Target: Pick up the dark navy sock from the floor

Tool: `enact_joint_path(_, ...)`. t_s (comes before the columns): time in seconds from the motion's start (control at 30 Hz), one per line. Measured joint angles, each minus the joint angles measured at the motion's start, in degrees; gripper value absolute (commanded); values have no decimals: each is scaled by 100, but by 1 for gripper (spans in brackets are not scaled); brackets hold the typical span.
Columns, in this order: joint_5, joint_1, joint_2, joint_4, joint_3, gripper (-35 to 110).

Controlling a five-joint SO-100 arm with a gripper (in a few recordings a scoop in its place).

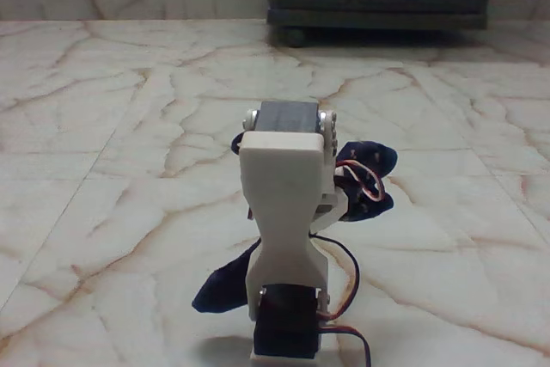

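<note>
One dark navy sock (225, 285) is held off the floor (103, 195) in our claw, showing on both sides of our arm. The claw is closed. We should keep hold of the sock and go on lifting slowly.

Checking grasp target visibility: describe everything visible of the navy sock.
The dark navy sock looks like soft, limp fabric with tiny tan dots. The white arm hides its middle: one crumpled part shows right of the arm, crossed by the arm's wires, and a pointed end sticks out lower left over the marble floor. It is gripped and lifted.
</note>
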Motion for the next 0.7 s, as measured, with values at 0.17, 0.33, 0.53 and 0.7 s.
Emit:
enact_joint_path(0.17, -958, -62, 1468, -1547, 1872, 0)
enact_joint_path(0.33, -2101, -62, 2320, -2364, 2540, 0)
enact_joint_path(0.53, -2953, -62, 3313, -2909, 3463, 0)
enact_joint_path(0.7, -3850, -105, 3340, -3173, 3551, 0)
